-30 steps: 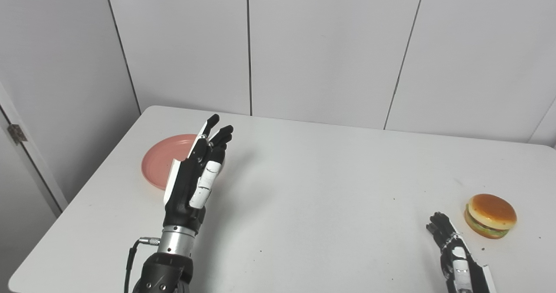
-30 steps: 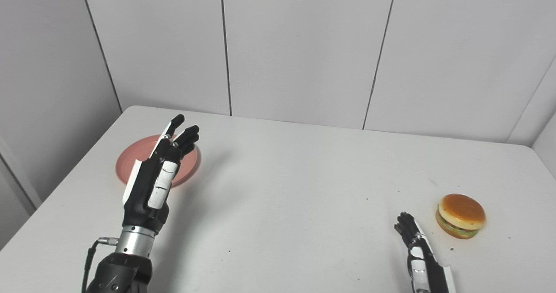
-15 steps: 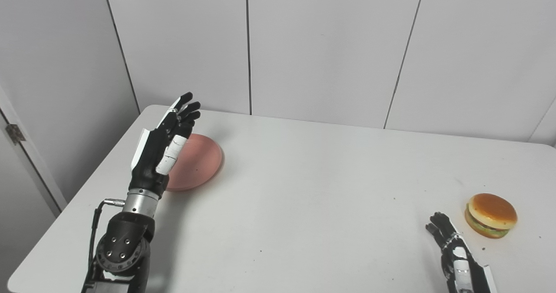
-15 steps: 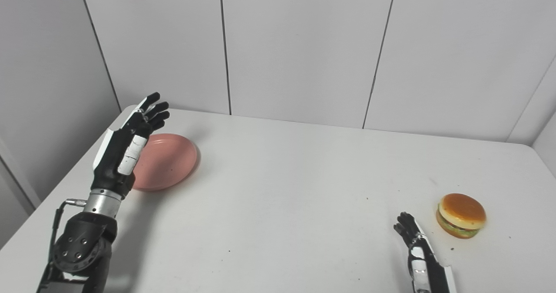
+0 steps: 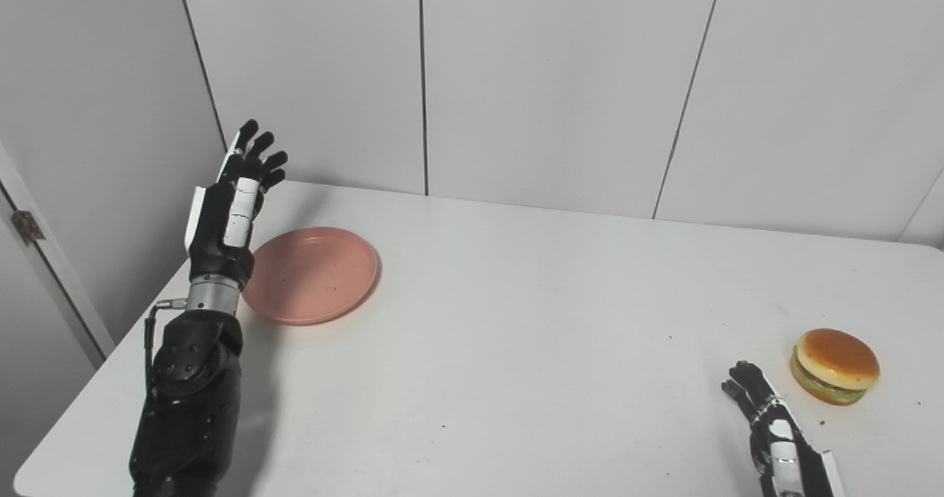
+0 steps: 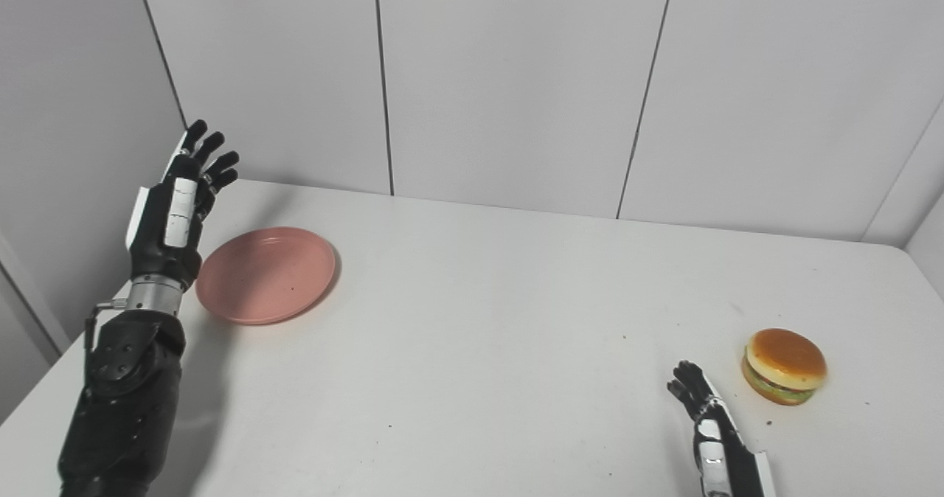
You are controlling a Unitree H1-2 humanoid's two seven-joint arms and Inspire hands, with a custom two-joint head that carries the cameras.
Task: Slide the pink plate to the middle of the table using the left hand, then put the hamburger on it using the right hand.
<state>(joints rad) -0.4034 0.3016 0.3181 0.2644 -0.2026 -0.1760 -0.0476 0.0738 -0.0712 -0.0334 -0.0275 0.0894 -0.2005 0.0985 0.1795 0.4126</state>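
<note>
The pink plate [image 5: 313,273] lies flat on the white table [image 5: 531,313] near its far left corner. My left hand [image 5: 228,213] is raised above the table's left edge, just left of the plate, fingers spread and open, touching nothing. The hamburger [image 5: 834,365] sits on the table at the right side. My right hand [image 5: 771,434] rests low near the front right, a short way left of and in front of the hamburger, fingers loosely extended and holding nothing.
Grey wall panels [image 5: 560,84] rise right behind the table's far edge. A door with a hinge [image 5: 28,226] stands at the far left beyond the table. Small dark specks dot the tabletop.
My left hand has swung from over the plate to its left side. The plate now shows whole. My right hand and the hamburger have stayed put.
</note>
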